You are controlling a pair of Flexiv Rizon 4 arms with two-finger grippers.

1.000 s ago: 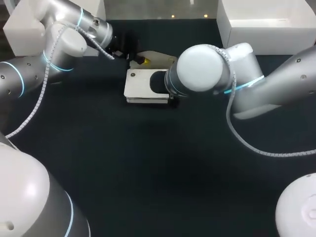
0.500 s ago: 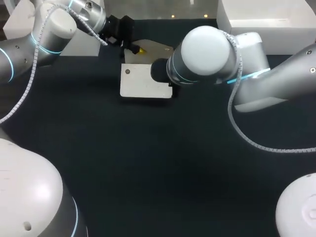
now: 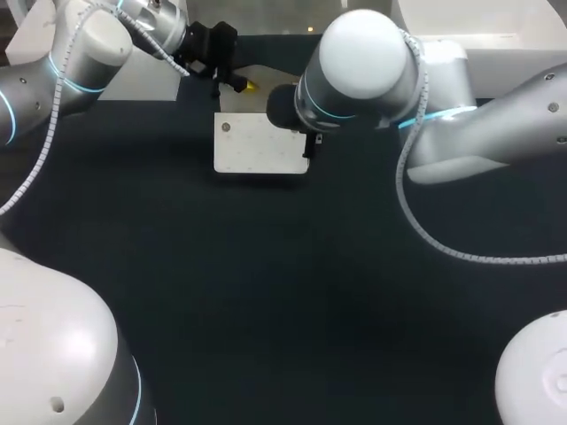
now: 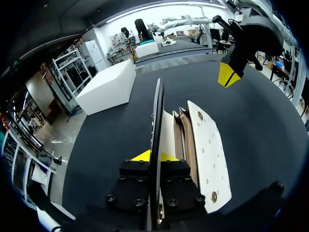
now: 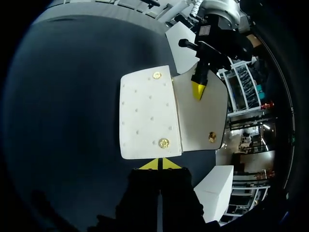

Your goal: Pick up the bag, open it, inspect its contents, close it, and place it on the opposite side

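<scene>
- The left pincer holds one cream bag [image 3: 261,142] up off the dark worktop, toward the far middle.
- The right arm [image 3: 478,133] comes in from the right, and its bulky wrist hangs over the bag's right end.
- The left arm [image 3: 80,53] comes in from the far left corner and ends just behind the bag.
- The flap [image 5: 200,121] is folded open, away from the bag's body.
- The left pincer [image 4: 153,155] grips the flap by its edge, one yellow tip on each side.
- The right pincer [image 5: 159,164] has its tips pressed together with nothing between them, just beside the body's short edge.
- Small gold studs [image 5: 163,143] mark the front panel's corners.
</scene>
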